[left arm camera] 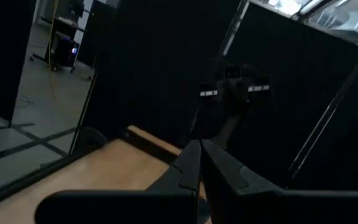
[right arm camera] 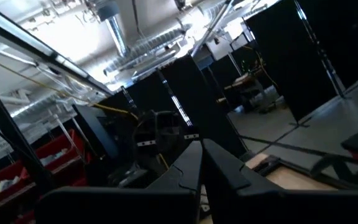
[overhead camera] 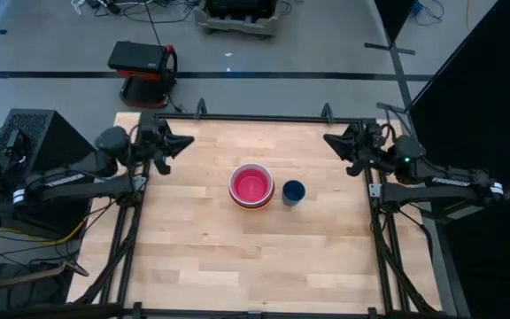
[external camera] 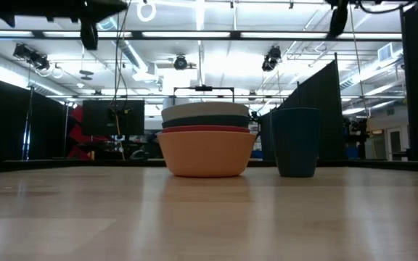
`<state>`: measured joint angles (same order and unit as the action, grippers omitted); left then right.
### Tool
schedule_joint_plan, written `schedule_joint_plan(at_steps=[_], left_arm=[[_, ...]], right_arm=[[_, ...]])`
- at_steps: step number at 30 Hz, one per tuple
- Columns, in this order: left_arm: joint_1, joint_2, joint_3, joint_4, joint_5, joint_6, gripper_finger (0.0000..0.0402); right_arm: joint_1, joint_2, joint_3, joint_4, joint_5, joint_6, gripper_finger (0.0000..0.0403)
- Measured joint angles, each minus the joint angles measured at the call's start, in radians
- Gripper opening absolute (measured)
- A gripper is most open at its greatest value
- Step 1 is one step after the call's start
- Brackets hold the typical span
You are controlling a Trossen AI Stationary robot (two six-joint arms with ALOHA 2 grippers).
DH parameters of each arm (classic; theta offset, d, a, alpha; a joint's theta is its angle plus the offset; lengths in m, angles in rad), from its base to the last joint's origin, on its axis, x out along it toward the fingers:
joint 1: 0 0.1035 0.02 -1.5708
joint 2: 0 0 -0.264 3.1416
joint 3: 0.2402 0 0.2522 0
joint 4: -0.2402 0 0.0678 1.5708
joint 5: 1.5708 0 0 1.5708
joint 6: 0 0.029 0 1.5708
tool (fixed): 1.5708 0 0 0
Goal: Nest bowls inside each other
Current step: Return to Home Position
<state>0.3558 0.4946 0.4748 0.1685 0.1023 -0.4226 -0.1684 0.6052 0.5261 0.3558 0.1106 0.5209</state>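
Near the middle of the worktop point(overhead camera: 193, 252) stands the stack of nested bowls point(overhead camera: 251, 204), with the pink bowl point(overhead camera: 251, 184) showing on top from above. From table height the orange bowl point(external camera: 205, 156) sits lowest, then the red bowl point(external camera: 207, 129), the teal bowl point(external camera: 206, 122) and the white bowl point(external camera: 205, 111), only their rims showing. A dark blue cup point(overhead camera: 293, 191) stands upright just beside the stack on its right (a narrow gap between them). The left claw point(overhead camera: 184, 140) hangs over the worktop's left edge, the right claw point(overhead camera: 329, 140) over the right edge, both well apart from the stack, fingers pressed together and holding nothing.
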Motion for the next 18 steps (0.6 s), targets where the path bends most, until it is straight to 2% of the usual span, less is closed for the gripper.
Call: schedule_joint_plan(at_steps=[9, 18], left_arm=[[-0.053, 0.118, -0.080, 0.063, -0.005, 0.079, 0.0000], [-0.065, 0.139, -0.029, 0.090, -0.014, 0.182, 0.0000]], right_arm=[[-0.003, -0.003, -0.107, 0.017, 0.001, -0.140, 0.0000], [-0.007, -0.018, -0.116, 0.015, 0.012, -0.264, 0.0000]])
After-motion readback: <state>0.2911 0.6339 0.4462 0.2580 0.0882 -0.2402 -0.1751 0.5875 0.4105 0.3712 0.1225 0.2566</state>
